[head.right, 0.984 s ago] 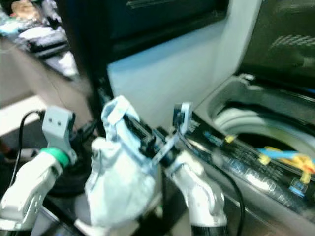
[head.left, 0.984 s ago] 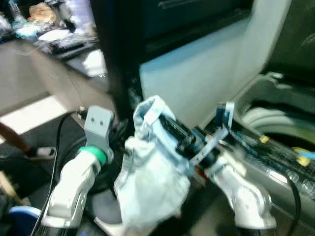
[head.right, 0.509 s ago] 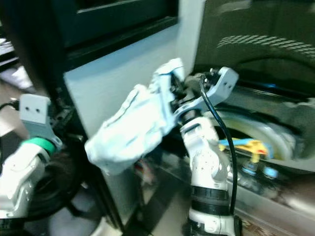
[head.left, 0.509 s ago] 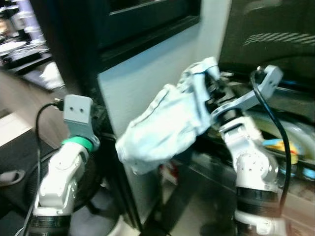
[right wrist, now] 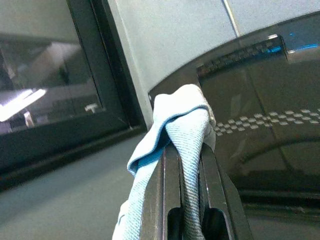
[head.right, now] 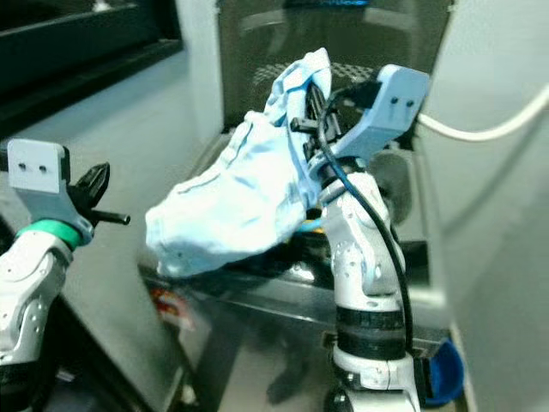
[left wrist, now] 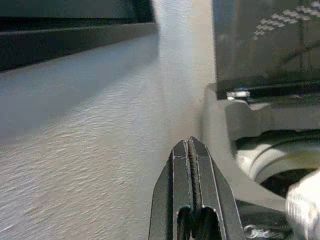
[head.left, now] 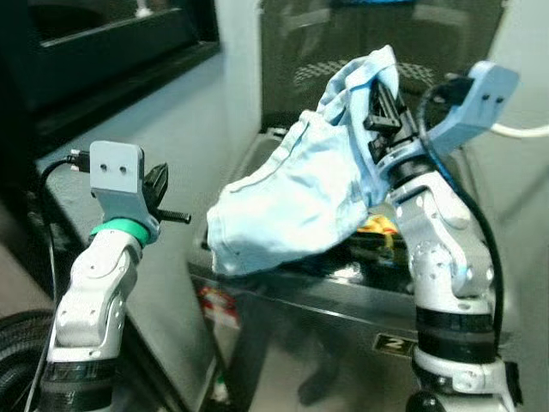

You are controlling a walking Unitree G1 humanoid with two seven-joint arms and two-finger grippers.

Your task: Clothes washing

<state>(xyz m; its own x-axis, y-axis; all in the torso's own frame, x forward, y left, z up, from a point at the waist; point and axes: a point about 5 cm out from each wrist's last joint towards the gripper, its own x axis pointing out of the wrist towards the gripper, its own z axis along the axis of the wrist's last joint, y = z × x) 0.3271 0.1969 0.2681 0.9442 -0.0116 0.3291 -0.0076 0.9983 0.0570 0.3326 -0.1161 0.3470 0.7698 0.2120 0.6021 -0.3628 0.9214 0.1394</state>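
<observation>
A light blue garment (head.left: pixel 292 206) hangs from my right gripper (right wrist: pixel 183 146), which is shut on a fold of it. The gripper holds it raised above the open top of the washing machine (head.left: pixel 326 296). The cloth droops to the left, over the machine's front edge. The machine's dark lid (head.left: pixel 377 34) stands upright behind. A yellow and orange item (head.left: pixel 377 227) lies in the drum below the garment. My left gripper (left wrist: pixel 189 146) is shut on nothing, held up to the left of the machine, in front of a grey wall (left wrist: pixel 100 150).
A white wall (head.right: pixel 497 215) with a white cable (head.right: pixel 480 129) closes off the right side. A dark window frame (head.left: pixel 111 60) runs along the upper left. A blue object (head.right: pixel 442 373) lies on the floor by the right arm's base. A black hose (head.left: pixel 13 360) sits at lower left.
The view has swung right, so the washing machine now lies straight ahead. My right gripper has lifted the garment higher, over the machine's opening. The left gripper stays shut.
</observation>
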